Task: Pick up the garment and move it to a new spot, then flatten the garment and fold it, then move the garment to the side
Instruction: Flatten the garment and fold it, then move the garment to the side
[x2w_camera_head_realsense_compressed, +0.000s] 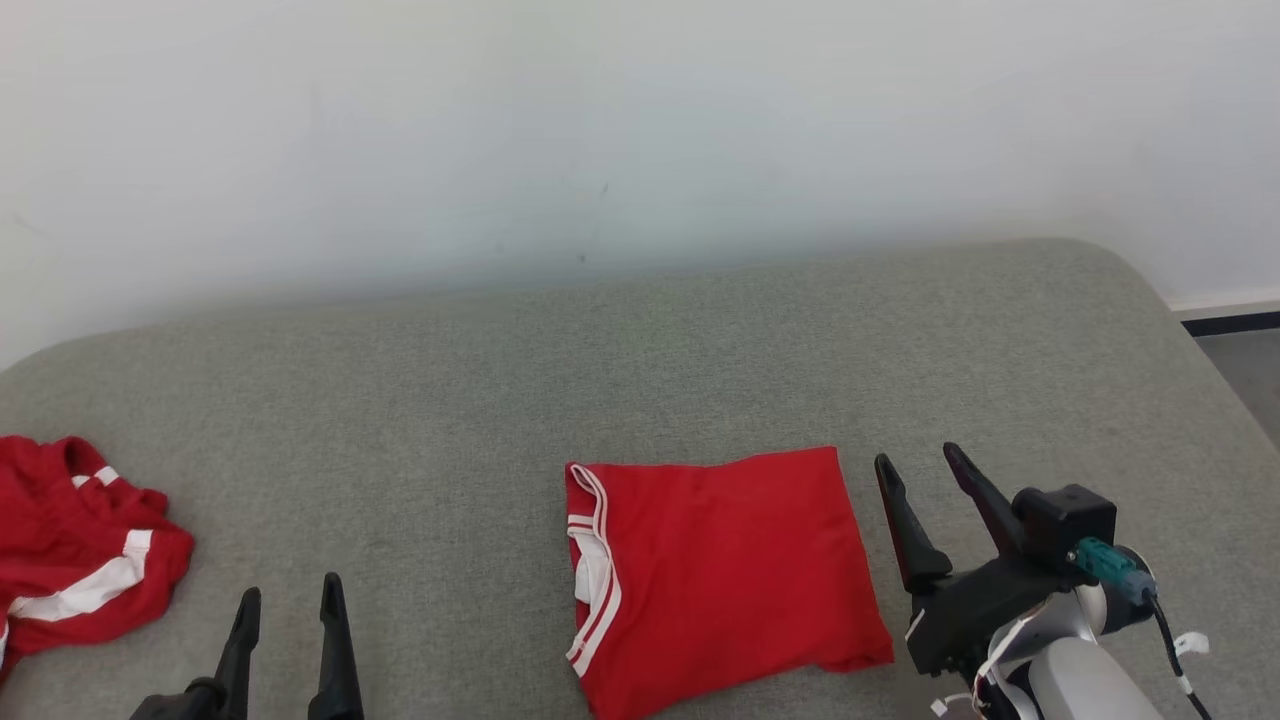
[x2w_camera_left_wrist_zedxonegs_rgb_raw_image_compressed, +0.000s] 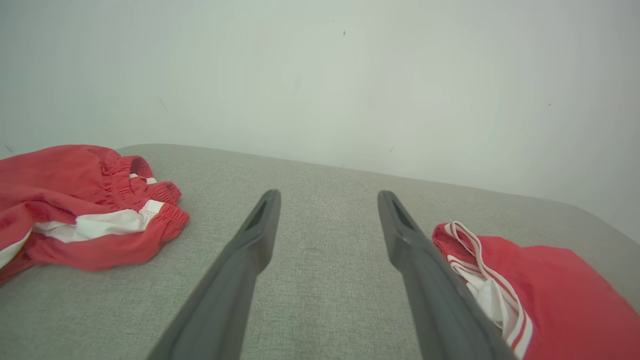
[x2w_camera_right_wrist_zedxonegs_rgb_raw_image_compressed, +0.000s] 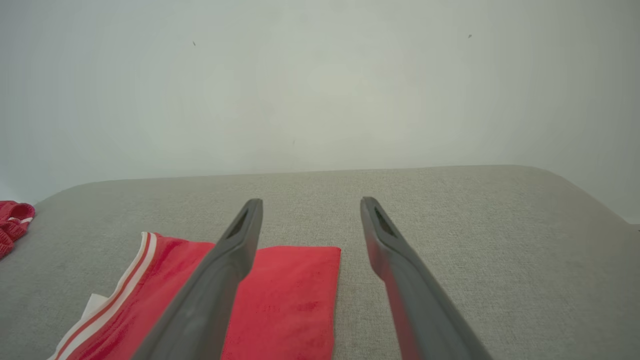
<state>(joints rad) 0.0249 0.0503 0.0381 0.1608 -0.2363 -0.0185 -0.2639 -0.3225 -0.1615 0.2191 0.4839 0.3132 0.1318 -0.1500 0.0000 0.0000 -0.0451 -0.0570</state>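
Well to the left of my left gripper (x2w_camera_head_realsense_compressed: 290, 585), a crumpled red garment (x2w_camera_head_realsense_compressed: 80, 545) with white stripes is lying on the grey cushion (x2w_camera_head_realsense_compressed: 640, 360). I am holding that gripper spread wide, gripping nothing. To its right, and just to the left of my right gripper (x2w_camera_head_realsense_compressed: 916, 455), the folded red garment (x2w_camera_head_realsense_compressed: 715, 575) is lying flat (its white-striped edge is facing my left gripper). I am holding my right gripper released too, its fingers apart and empty, just beside the folded garment's right edge.
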